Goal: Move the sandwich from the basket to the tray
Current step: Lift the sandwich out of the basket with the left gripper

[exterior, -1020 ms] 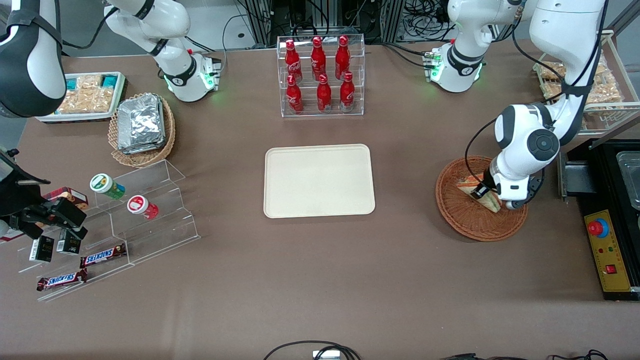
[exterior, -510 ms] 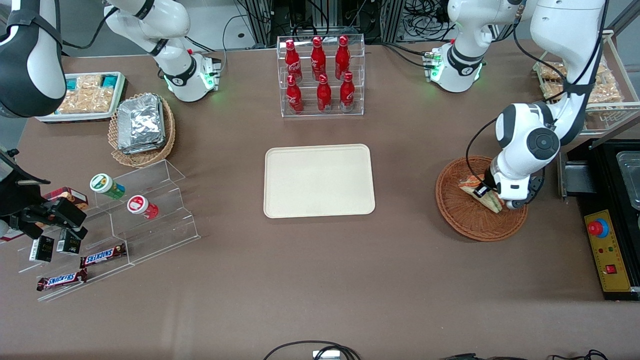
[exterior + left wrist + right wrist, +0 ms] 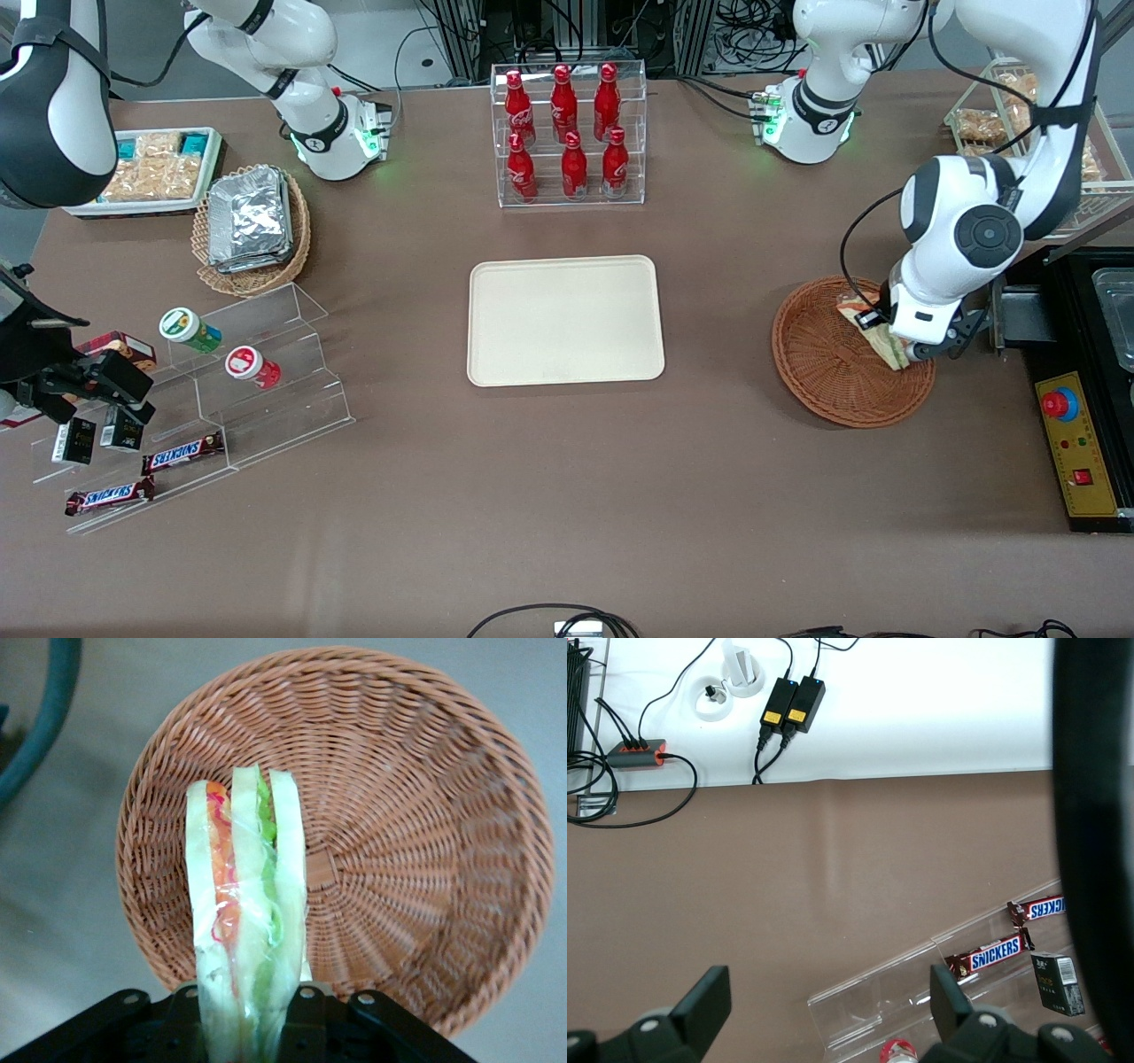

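The sandwich (image 3: 870, 330), a wrapped wedge of pale bread with orange and green filling, hangs clear of the reddish-brown wicker basket (image 3: 824, 372), over the part of it nearest the working arm's end of the table. My gripper (image 3: 889, 344) is shut on the sandwich's wide end. In the left wrist view the sandwich (image 3: 244, 904) points away from the black gripper (image 3: 244, 1028), with the basket (image 3: 425, 815) below holding nothing. The cream tray (image 3: 565, 321) lies bare at mid-table, toward the parked arm from the basket.
A black control box with a red button (image 3: 1060, 405) sits close beside the basket. A clear rack of red bottles (image 3: 569, 133) stands farther from the camera than the tray. A tan basket of foil packets (image 3: 251, 221) and an acrylic snack stand (image 3: 221, 390) lie toward the parked arm's end.
The gripper has risen with the sandwich, lifting it off the basket floor and shifting a little toward the working arm's end of the table.
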`<state>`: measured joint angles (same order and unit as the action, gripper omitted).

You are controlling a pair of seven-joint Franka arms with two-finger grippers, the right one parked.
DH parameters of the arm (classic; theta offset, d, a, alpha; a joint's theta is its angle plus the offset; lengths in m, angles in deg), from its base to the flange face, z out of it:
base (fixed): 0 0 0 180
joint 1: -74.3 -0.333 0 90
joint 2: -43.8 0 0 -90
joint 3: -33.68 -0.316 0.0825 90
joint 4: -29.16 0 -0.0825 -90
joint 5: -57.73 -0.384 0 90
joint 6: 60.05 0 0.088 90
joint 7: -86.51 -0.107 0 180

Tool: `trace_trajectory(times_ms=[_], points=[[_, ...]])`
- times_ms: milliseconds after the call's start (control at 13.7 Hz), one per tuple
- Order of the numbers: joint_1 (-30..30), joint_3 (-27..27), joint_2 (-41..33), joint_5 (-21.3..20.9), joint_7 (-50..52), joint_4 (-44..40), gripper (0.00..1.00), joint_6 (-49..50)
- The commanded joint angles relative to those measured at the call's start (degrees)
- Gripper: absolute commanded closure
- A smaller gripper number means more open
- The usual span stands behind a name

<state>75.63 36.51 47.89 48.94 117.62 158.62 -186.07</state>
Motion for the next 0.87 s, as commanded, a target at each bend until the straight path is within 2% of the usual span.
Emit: trace_trajectory(times_ms=[0, 510, 801], points=[[0.6, 2.8, -0.1, 0.0, -6.6, -5.9, 1.0, 7.6], [0.6, 16.9, 0.7, -0.1, -9.7, -10.5, 1.0, 7.7], [0.6, 25.1, 3.9, 0.3, -8.8, -14.2, 1.0, 7.2]])
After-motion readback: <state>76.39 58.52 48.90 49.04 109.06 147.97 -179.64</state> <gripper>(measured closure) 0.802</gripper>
